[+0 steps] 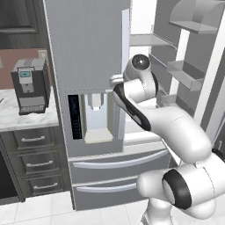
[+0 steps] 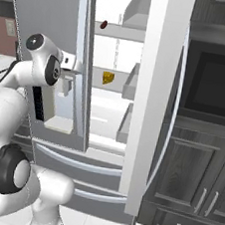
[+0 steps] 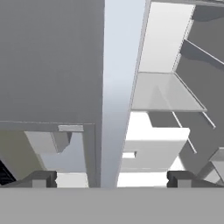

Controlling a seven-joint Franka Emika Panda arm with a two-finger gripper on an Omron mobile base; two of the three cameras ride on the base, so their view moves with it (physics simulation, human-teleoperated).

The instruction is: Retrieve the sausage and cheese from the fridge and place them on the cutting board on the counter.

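Observation:
The grey fridge point(image 1: 88, 52) stands with its left door shut and its right door point(image 2: 156, 100) swung open. On an upper white shelf inside lies the dark reddish sausage point(image 2: 104, 24). The yellow cheese point(image 2: 108, 78) sits one shelf lower. My gripper point(image 3: 111, 179) is open, its fingertips point(image 3: 43, 178) wide apart with nothing between them. It hovers in front of the inner edge of the left door point(image 3: 120, 87), level with the dispenser, outside the shelves. In the right base view the hand point(image 2: 69, 63) is left of the cheese. The cutting board is out of view.
A dark coffee machine point(image 1: 30, 85) stands on the white marble counter point(image 1: 26, 117) left of the fridge, above grey drawers point(image 1: 37, 151). Door bins point(image 1: 186, 72) line the open right door. Dark cabinets and a built-in oven point(image 2: 214, 82) lie right of the fridge.

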